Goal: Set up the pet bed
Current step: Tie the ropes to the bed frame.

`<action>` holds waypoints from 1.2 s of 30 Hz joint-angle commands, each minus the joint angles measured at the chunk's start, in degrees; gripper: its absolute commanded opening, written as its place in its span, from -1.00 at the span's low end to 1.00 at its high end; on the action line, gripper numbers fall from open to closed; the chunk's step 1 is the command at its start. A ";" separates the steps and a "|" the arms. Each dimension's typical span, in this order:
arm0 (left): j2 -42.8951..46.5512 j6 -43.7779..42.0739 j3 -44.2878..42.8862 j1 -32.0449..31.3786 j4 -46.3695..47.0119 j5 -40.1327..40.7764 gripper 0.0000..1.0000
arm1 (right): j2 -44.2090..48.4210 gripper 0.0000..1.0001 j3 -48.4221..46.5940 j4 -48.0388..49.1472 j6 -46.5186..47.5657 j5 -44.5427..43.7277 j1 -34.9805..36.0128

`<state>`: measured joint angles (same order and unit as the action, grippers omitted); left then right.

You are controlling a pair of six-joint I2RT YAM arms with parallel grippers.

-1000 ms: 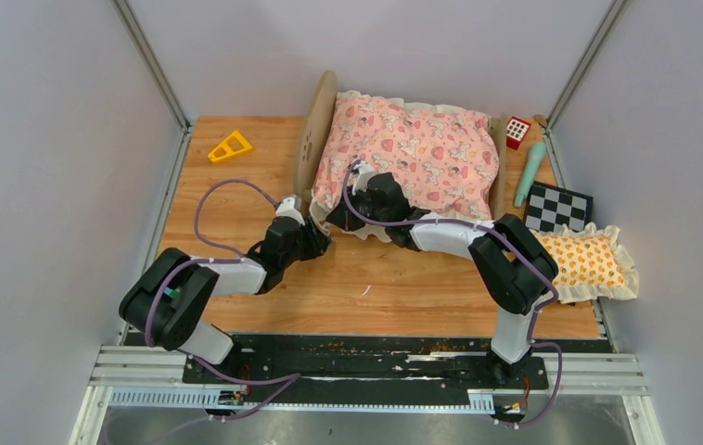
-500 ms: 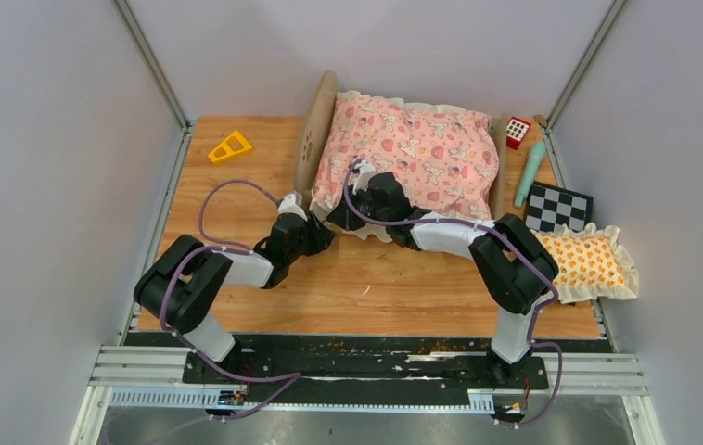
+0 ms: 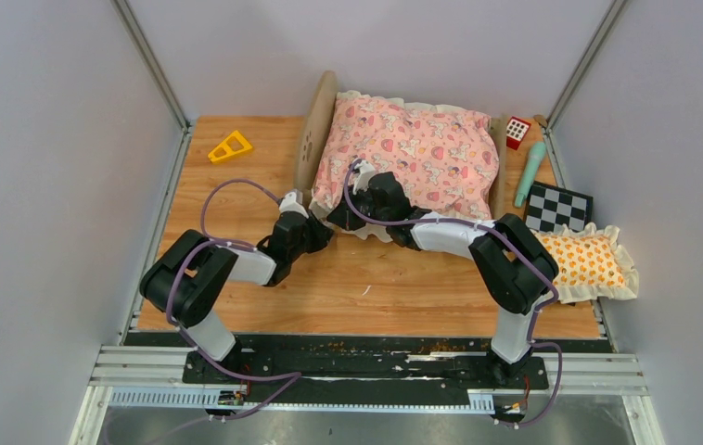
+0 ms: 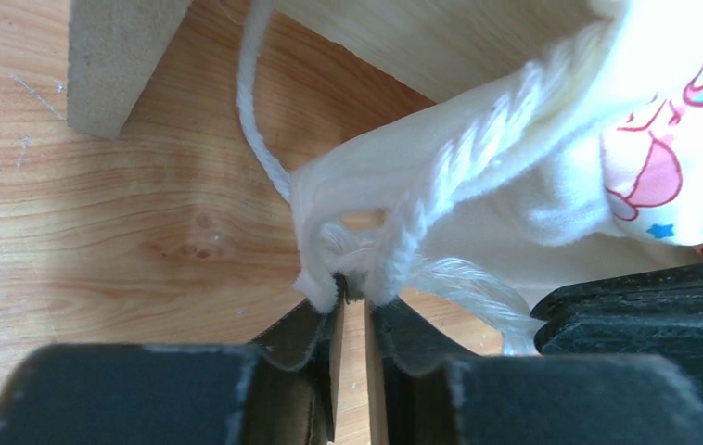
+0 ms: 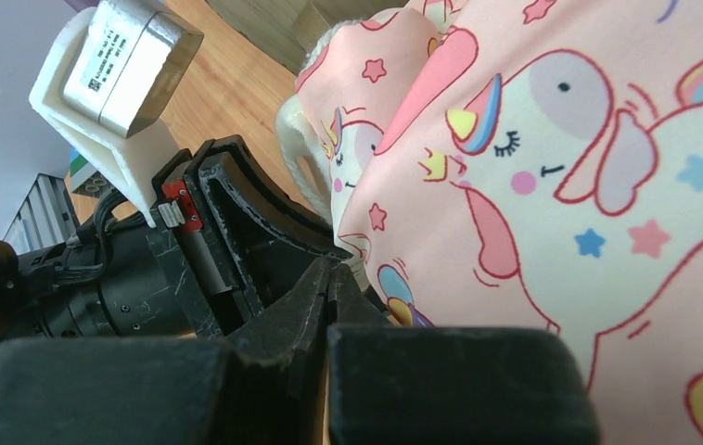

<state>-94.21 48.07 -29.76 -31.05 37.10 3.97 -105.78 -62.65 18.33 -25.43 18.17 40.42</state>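
The bed point(image 3: 314, 134) stands at the far middle of the table point(image 3: 394, 278), headboard to the left. The quilt point(image 3: 413, 148) already lies spread over it, hiding the mattress. My left gripper point(image 4: 350, 295) is at the bed's near left corner, jaws narrow, closing on the white twisted cord just above the wood. My right gripper point(image 5: 329, 273) is just beside it at the quilt's near edge, fingers pressed together; I cannot tell whether any cloth is caught between them. I judge the job mostly done: what is left is seeing to that corner cord and putting the pillow on the bed. The pillow point(image 3: 589, 261) lies well apart, near right
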 commanded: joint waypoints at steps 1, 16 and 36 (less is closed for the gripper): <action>-0.70 0.43 -0.36 -0.05 5.25 1.27 -0.67 | 0.16 -1.00 -1.33 2.50 -0.81 0.74 -0.10; 9.83 -3.39 5.63 -0.07 -0.70 0.67 -1.00 | 0.57 -1.00 -1.64 1.79 0.31 -0.92 -0.20; 38.31 -6.51 12.05 -0.05 -22.65 1.01 -1.00 | 1.61 -1.00 -2.22 0.91 1.51 -2.68 -0.37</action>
<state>-58.87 42.46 -18.68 -31.05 18.35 5.02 -105.78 -62.74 18.24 -24.95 16.51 40.29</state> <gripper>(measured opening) 0.006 0.009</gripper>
